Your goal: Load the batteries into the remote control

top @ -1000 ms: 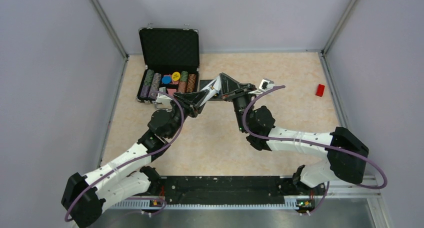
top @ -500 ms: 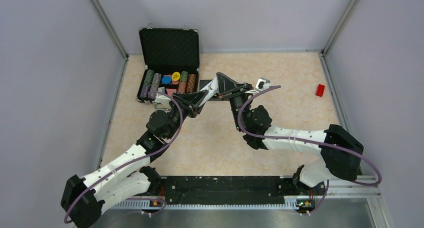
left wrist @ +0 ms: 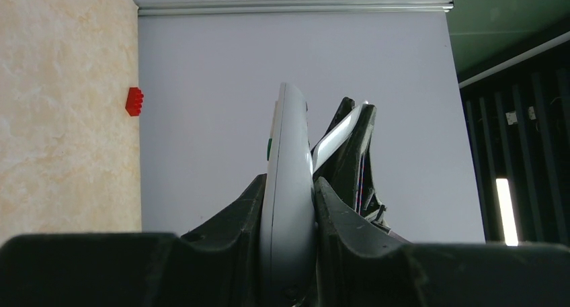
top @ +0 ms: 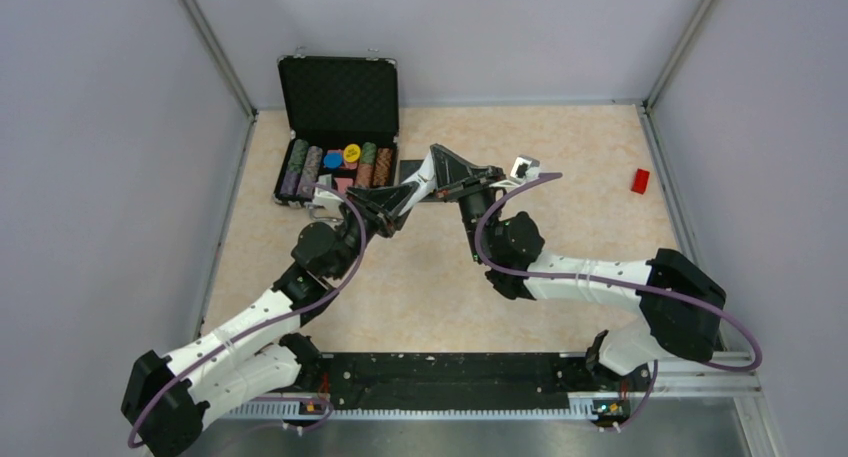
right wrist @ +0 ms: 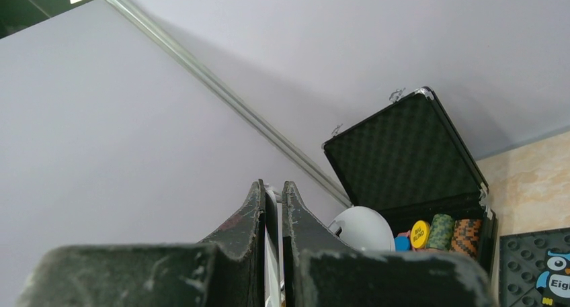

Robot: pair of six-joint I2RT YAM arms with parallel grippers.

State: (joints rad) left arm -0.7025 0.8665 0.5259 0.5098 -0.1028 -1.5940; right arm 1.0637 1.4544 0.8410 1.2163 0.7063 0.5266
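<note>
My left gripper (left wrist: 289, 181) is shut on the remote control (left wrist: 288, 152), a slim white bar seen edge-on and sticking out beyond the fingers. In the top view the left gripper (top: 406, 191) holds the remote (top: 425, 174) above the table, just in front of the chip case. My right gripper (right wrist: 273, 184) is shut on a thin white flat piece (right wrist: 272, 206) and meets the remote's far end in the top view (top: 446, 163). That piece also shows behind the remote in the left wrist view (left wrist: 336, 134). The remote's rounded end shows in the right wrist view (right wrist: 363, 228). No batteries are visible.
An open black case of poker chips (top: 338, 127) stands at the back left, also in the right wrist view (right wrist: 403, 152). A dark owl tile (right wrist: 538, 270) lies beside it. A small red block (top: 640, 180) sits at the far right near the wall.
My right gripper has shifted slightly left, toward the remote. The left gripper and the remote have barely moved.
</note>
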